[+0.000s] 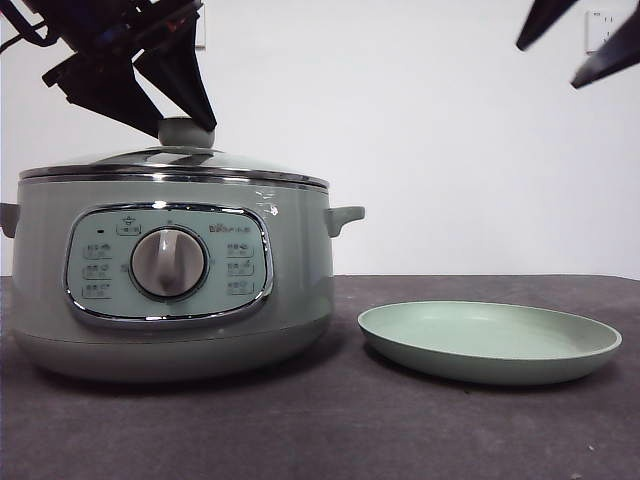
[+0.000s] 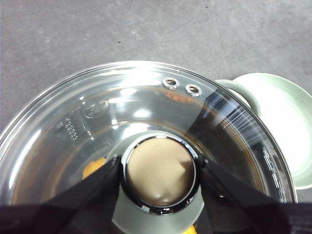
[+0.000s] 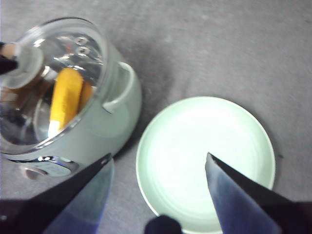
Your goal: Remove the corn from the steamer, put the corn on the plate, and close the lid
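Left wrist view: the left tool (image 2: 159,176) is closed on the lid (image 2: 146,122) knob, the lid seated on the steamer (image 1: 170,280). The corn (image 3: 67,100) is seen inside. The right tool (image 3: 158,168) is held open above the plate (image 3: 204,161) on the desk (image 1: 400,430).

Front view: low camera at worktop (image 1: 480,430) height, facing level across it toward a white wall; steamer (image 1: 170,280) near and large, plate (image 1: 490,342) beside it.
Left wrist view: looks steeply down, very close over the lid (image 2: 87,126); plate (image 2: 282,117) at the frame's edge.
Right wrist view: higher, looking down over the plate (image 3: 204,156), steamer (image 3: 97,122) alongside.
Shared by all three: steamer and plate.
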Robot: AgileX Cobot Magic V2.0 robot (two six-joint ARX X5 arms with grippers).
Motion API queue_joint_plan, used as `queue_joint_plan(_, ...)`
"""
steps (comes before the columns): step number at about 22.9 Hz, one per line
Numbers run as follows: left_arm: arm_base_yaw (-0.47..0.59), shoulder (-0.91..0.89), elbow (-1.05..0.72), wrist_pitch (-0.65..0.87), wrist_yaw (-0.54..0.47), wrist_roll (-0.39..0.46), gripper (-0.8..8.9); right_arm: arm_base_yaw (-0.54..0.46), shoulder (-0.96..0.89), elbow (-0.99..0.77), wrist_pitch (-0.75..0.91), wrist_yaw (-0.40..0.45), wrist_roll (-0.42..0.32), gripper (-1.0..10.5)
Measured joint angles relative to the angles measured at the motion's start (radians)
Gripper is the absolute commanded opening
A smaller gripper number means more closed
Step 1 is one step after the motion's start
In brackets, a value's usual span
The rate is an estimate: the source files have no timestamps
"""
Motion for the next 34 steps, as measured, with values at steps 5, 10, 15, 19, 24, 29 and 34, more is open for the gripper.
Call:
queue_joint_plan(5, -0.002, -0.043, -0.005, 0.023, -0.045, 0.001, -0.09, 0.062, 0.003, 0.0, 0.06, 0.0, 0.005, 3.2)
queue_joint_plan(10, -0.002, -0.159, -0.005, 0.033, -0.111, 0.002, -0.09, 0.159, 0.044, 0.0, 0.147, 0.0, 0.035, 3.2)
queue_joint_plan(15, -0.002, -0.288, -0.005, 0.032, -0.205, 0.002, -0.09, 0.261, 0.16, 0.04, 0.175, 0.0, 0.052, 3.2)
queue_joint_plan(19, -0.002, -0.424, -0.005, 0.018, -0.299, 0.002, -0.09, 0.354, 0.33, 0.161, 0.169, 0.001, 0.051, 3.2)
queue_joint_plan(24, -0.002, -0.571, -0.005, -0.023, -0.425, 0.014, -0.09, 0.444, 0.615, 0.465, 0.023, 0.063, 0.001, 3.8)
queue_joint_plan(29, -0.002, -0.63, -0.005, -0.086, -0.518, 0.049, -0.09, 0.499, 0.903, 0.761, -0.082, 0.135, -0.047, 3.8)
queue_joint_plan(34, -0.002, -0.626, -0.005, -0.118, -0.531, 0.066, -0.09, 0.556, 1.048, 0.84, -0.079, 0.209, -0.077, 3.8)
